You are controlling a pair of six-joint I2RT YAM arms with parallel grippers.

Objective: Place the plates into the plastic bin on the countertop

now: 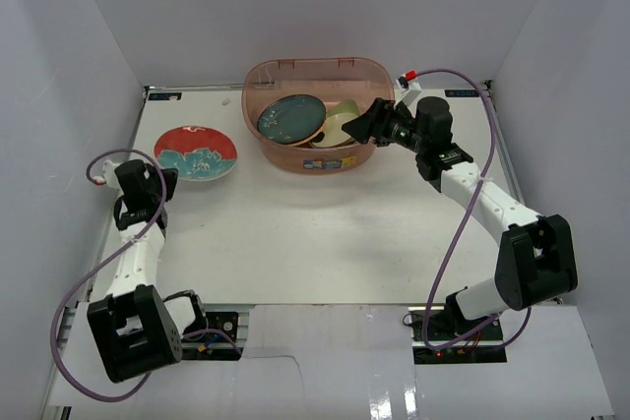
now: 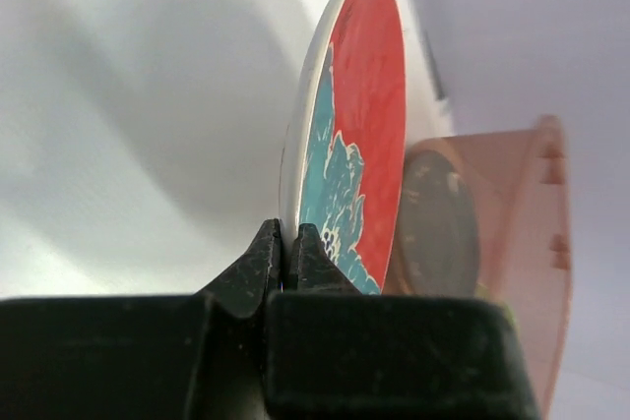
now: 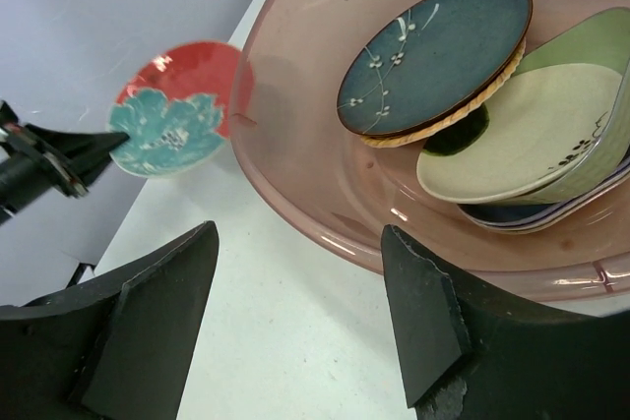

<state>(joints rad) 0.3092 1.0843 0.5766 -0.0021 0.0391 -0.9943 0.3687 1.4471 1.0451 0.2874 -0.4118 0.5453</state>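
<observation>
The red round plate with a teal flower (image 1: 196, 152) is held off the countertop (image 1: 295, 233), left of the bin. My left gripper (image 1: 165, 182) is shut on its near rim; in the left wrist view the plate (image 2: 359, 135) rises edge-on from the closed gripper (image 2: 283, 243). The reddish-brown plastic bin (image 1: 264, 135) stands at the back centre and holds the dark teal plate (image 1: 291, 117) on an orange one, plus cream (image 3: 522, 135) and green (image 3: 581, 41) dishes. My right gripper (image 1: 362, 125) is open and empty at the bin's right rim (image 3: 325, 233).
White walls close in the left, back and right sides. A red-and-white part sits on the right arm's wrist at the end of its cable. Both arm bases sit at the near edge.
</observation>
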